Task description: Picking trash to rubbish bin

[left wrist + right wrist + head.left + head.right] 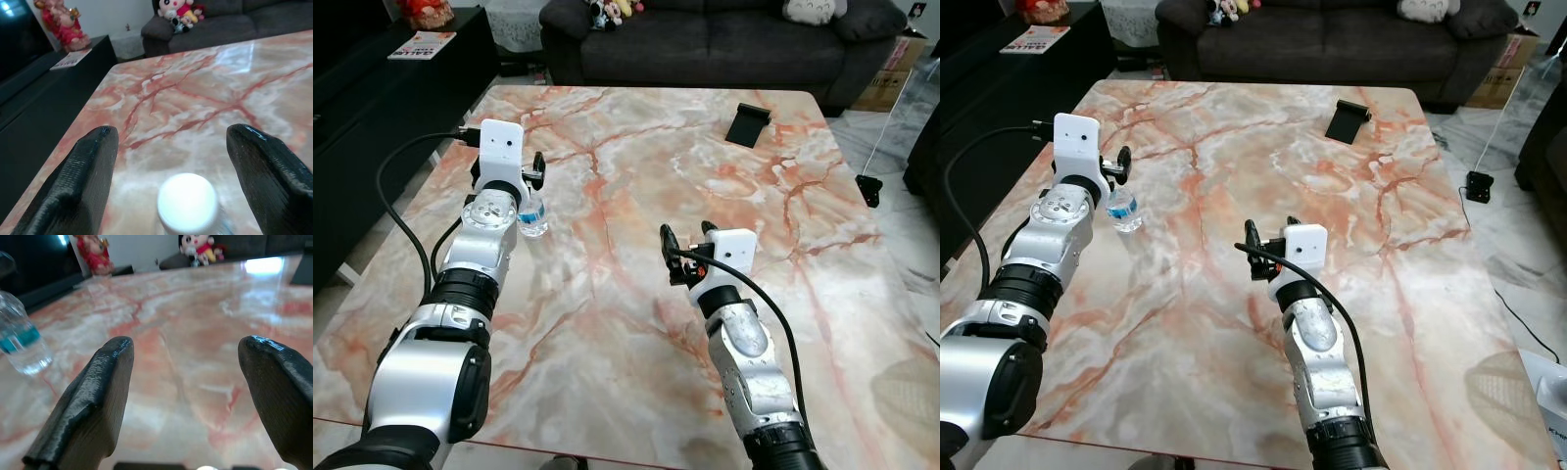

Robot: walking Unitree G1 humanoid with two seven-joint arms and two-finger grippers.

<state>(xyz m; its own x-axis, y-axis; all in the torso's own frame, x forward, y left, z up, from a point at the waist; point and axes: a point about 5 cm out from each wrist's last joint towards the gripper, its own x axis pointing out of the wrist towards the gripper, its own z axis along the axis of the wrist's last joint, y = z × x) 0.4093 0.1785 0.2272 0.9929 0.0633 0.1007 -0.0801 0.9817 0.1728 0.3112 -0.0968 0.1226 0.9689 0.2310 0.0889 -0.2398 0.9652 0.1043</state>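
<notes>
From the left eye view, a small bottle (533,215) stands upright on the marble tabletop (636,176), near its left side. The left tool (530,181) hovers just above it, fingers spread. The right tool (685,237) is over the middle of the tabletop, well apart from the bottle, also open and empty. A black stand (747,124) lies at the far side.

In the left wrist view, the white cap (187,202) sits between the two fingers (83,181) — not touched.

In the right wrist view, the fingers (93,406) are wide apart, with the bottle off to one side.
</notes>
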